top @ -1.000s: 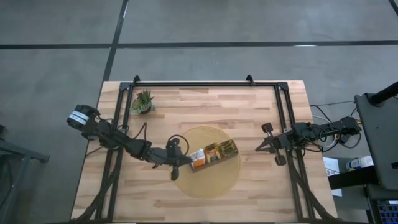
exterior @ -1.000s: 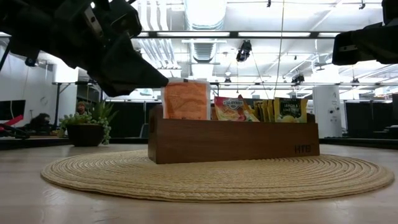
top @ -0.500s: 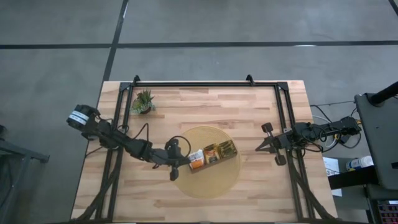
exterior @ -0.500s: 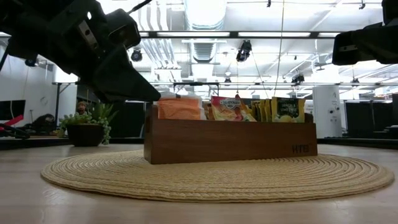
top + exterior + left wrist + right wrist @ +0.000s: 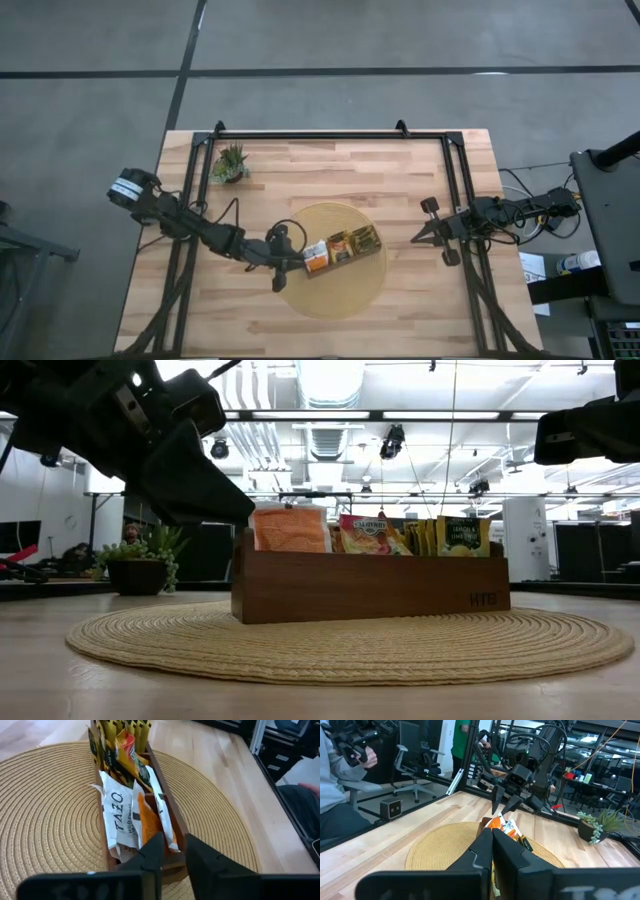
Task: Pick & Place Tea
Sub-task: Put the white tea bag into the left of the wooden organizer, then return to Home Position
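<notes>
A dark wooden tray (image 5: 345,250) (image 5: 370,590) stands on a round woven mat (image 5: 335,290) and holds several tea sachets on edge. Among them are an orange one (image 5: 290,530) (image 5: 146,822) in the end compartment nearest my left arm, a white one (image 5: 117,815) beside it, and yellow ones (image 5: 465,535) farther along. My left gripper (image 5: 173,852) (image 5: 250,510) is at that end of the tray with its fingers a little apart, right above the orange sachet's upper edge. My right gripper (image 5: 492,845) (image 5: 415,238) waits shut near the table's right edge. My left gripper has its fingertips (image 5: 152,851) at the upper edge of the orange sachet (image 5: 148,836), slanting down from the table's left. A gap shows between the fingers. I cannot tell whether they touch the sachet. It stands upright in the tray's end compartment.
A small potted plant (image 5: 231,163) (image 5: 140,565) stands at the table's far left. Black frame rails (image 5: 330,136) run along the far edge and both sides. In the right wrist view a seated person (image 5: 330,795) shows beyond the table.
My left gripper has sunk toward the tray with the orange sachet. The sachet stood high above the tray's rim a second ago and now sits down in the end compartment. The tray has slid slightly toward the table's left.
</notes>
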Action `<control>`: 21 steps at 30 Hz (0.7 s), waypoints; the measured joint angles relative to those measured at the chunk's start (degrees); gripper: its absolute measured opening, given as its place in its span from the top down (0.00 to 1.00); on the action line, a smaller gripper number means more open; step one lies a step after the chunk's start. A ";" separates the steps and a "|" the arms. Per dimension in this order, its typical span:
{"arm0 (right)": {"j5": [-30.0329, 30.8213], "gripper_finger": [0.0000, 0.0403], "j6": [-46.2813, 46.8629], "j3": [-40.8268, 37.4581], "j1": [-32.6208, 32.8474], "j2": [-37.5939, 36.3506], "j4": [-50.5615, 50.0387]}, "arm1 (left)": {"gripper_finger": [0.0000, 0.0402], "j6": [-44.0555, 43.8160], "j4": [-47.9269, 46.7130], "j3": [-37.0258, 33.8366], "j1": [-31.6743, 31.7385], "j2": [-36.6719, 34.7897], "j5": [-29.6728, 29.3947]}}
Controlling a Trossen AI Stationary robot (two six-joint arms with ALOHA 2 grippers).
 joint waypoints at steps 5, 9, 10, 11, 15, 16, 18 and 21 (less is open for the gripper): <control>0.02 0.98 0.00 -0.02 0.00 0.01 0.00 | 0.75 -0.03 0.04 0.17 0.00 -0.02 -0.01; 0.00 0.98 0.00 -0.02 0.00 -0.02 0.00 | 0.73 1.26 0.20 1.52 0.00 -0.82 -1.94; 0.01 0.98 0.00 -0.01 0.00 0.00 0.00 | 0.73 1.81 0.22 1.89 0.00 -1.12 -2.57; 0.02 0.98 0.00 -0.02 0.00 -0.01 0.00 | 0.73 2.31 0.36 2.25 0.00 -1.38 -3.09; 0.02 0.98 0.00 -0.02 0.02 -0.02 0.00 | 0.73 3.42 0.31 3.11 -0.01 -2.74 -3.50; 0.00 0.98 0.00 -0.02 0.00 -0.01 0.00 | 0.73 3.44 0.28 3.23 -0.06 -3.07 -3.50; 0.01 0.98 0.00 -0.01 0.00 -0.02 0.00 | 0.73 3.50 0.37 3.61 -0.43 -3.33 -3.44; 0.01 0.98 0.00 -0.02 0.00 -0.02 0.00 | 0.73 3.81 0.22 3.80 -1.34 -3.39 -0.08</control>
